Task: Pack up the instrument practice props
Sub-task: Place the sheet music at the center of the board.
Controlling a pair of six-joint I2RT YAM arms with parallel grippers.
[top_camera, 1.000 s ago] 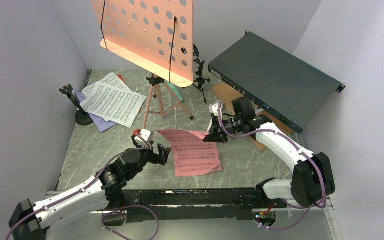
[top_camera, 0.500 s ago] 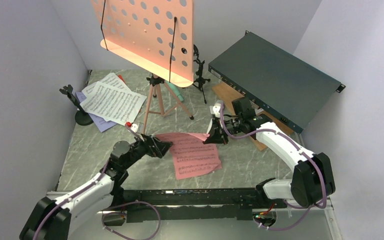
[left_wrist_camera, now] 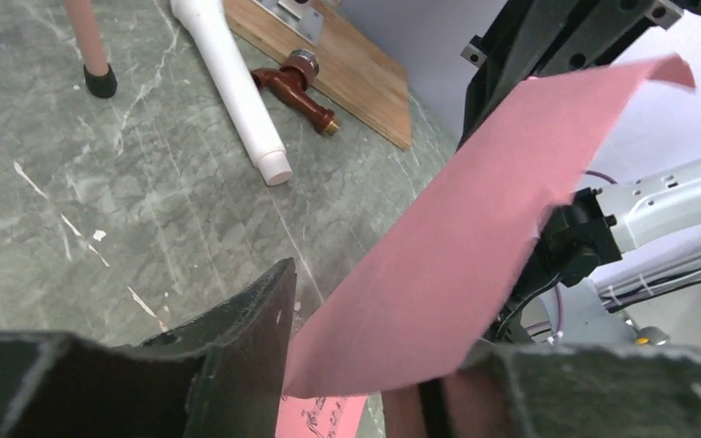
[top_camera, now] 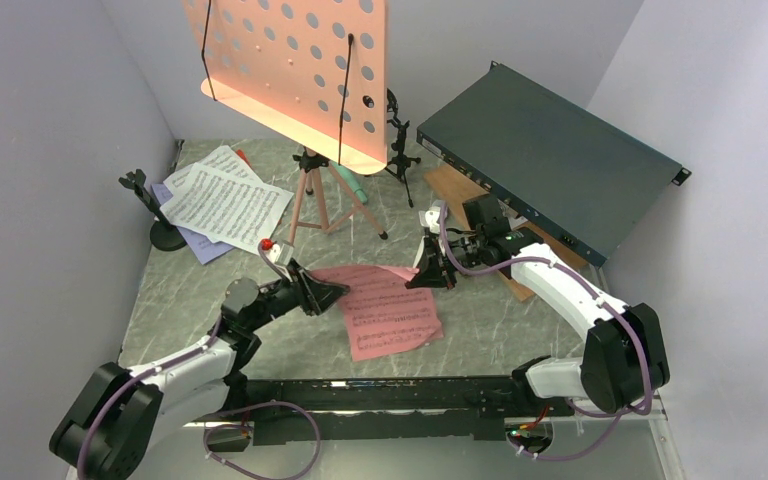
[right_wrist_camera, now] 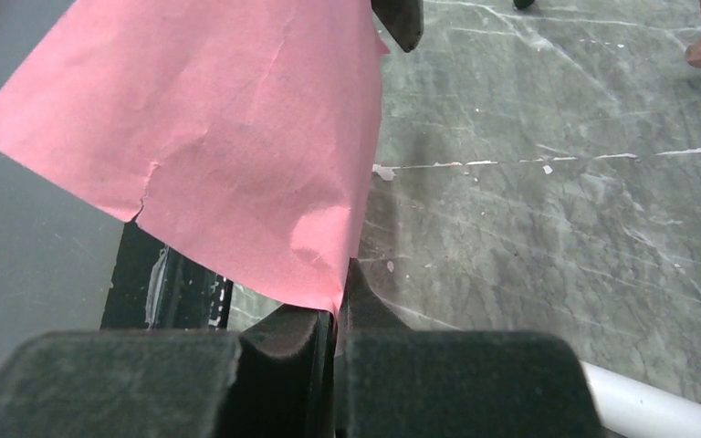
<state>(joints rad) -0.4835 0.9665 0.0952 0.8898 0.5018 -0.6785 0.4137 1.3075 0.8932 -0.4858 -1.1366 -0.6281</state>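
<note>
A pink sheet-music page (top_camera: 390,305) lies mid-table, its far right corner lifted. My right gripper (top_camera: 422,277) is shut on that corner; the right wrist view shows the page (right_wrist_camera: 228,137) pinched between the jaws of the gripper (right_wrist_camera: 336,315). My left gripper (top_camera: 328,293) is at the page's left edge. In the left wrist view the page (left_wrist_camera: 475,237) passes between its jaws (left_wrist_camera: 383,365), which stand apart. The pink perforated music tripod (top_camera: 295,70) stands at the back. White pages (top_camera: 225,205) lie on a lavender page (top_camera: 200,245). A white microphone (left_wrist_camera: 233,78) lies on the table.
A dark green metal box (top_camera: 550,155) rests tilted at the back right over a brown wooden board (top_camera: 450,185). One black microphone mount (top_camera: 150,205) stands at the left wall, another (top_camera: 397,135) behind the tripod. A green microphone (top_camera: 352,185) lies by the tripod's legs.
My left arm has reached forward to the pink page's left edge and its jaws have narrowed around it. The right gripper has kept its hold on the corner.
</note>
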